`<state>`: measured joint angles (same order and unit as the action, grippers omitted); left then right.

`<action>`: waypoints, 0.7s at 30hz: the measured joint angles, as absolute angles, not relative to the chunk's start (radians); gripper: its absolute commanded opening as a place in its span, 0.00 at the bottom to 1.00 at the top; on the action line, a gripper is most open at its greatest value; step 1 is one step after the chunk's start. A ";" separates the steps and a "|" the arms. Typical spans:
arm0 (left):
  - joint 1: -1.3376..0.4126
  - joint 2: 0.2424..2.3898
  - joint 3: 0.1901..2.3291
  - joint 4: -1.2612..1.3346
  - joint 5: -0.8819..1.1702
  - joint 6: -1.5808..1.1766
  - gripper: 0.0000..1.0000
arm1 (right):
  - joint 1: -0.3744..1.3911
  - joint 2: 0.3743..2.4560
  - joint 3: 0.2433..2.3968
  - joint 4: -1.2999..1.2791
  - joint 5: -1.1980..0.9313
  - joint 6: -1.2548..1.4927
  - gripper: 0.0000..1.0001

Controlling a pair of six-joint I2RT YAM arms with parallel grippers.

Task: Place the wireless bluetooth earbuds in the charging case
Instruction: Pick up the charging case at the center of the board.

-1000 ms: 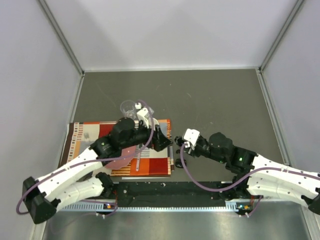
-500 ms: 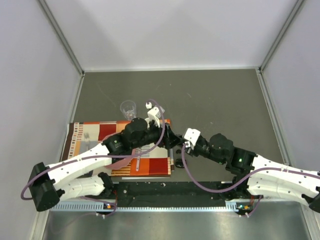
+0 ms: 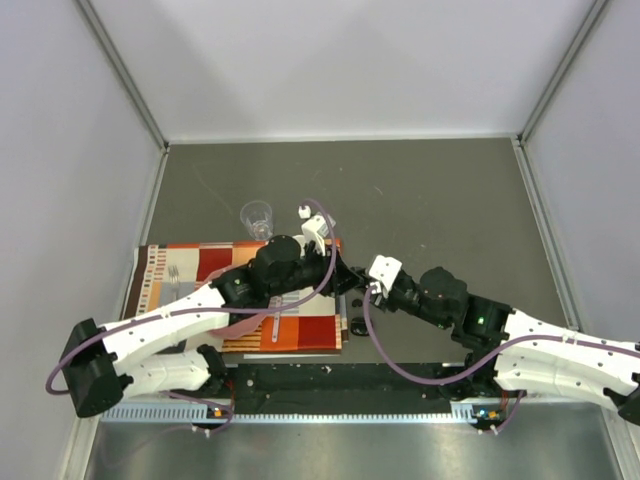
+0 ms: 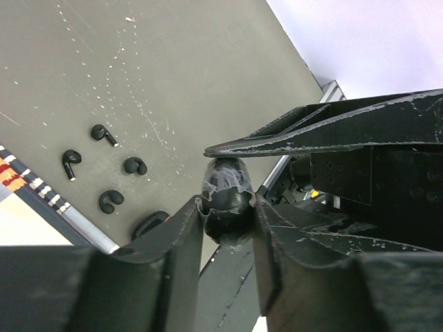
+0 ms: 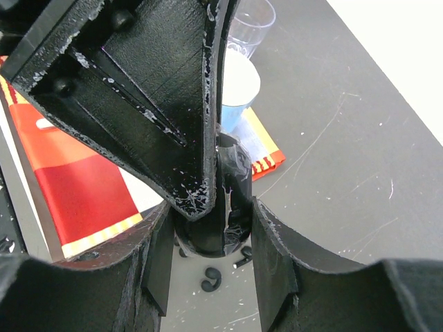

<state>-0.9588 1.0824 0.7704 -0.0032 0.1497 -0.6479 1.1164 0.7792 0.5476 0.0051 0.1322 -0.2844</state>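
the four earbuds lie loose on the bare grey table, little black hooks in a small cluster, none touching another. they sit just right of the striped mat, toward the near edge, and none of them is in a case. at the near side of that cluster lies a dark oval thing, half hidden, so i cannot tell what it is.

above the cluster the charging case, a glossy black oval, hangs in the air between the two arms. the left gripper is closed on it, a finger pressed against each side. the right gripper clamps the same case from the opposite side, its fingers tight on the flanks. whether the lid is open i cannot tell. the two grippers meet just off the mat's right edge.

further out, at the mat's far right corner, stands a white mug. a clear cup stands on the table just beyond the mat's far edge.
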 measured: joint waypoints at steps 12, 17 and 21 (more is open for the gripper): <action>-0.963 1.102 0.784 0.000 0.155 -0.608 0.00 | 1.118 0.726 0.531 0.015 0.160 -0.267 0.89; -0.963 1.031 0.783 -0.017 0.030 -0.534 0.00 | 1.118 0.656 0.569 -0.018 0.246 -0.199 0.96; -0.961 0.933 0.794 -0.023 -0.099 -0.443 0.00 | 1.114 0.621 0.677 -0.082 0.318 -0.082 0.99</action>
<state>-0.9607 0.9329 0.7937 -0.0227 -0.0994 -0.4431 1.1145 0.6209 0.6765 -0.0822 0.3176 -0.0818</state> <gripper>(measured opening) 0.318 0.984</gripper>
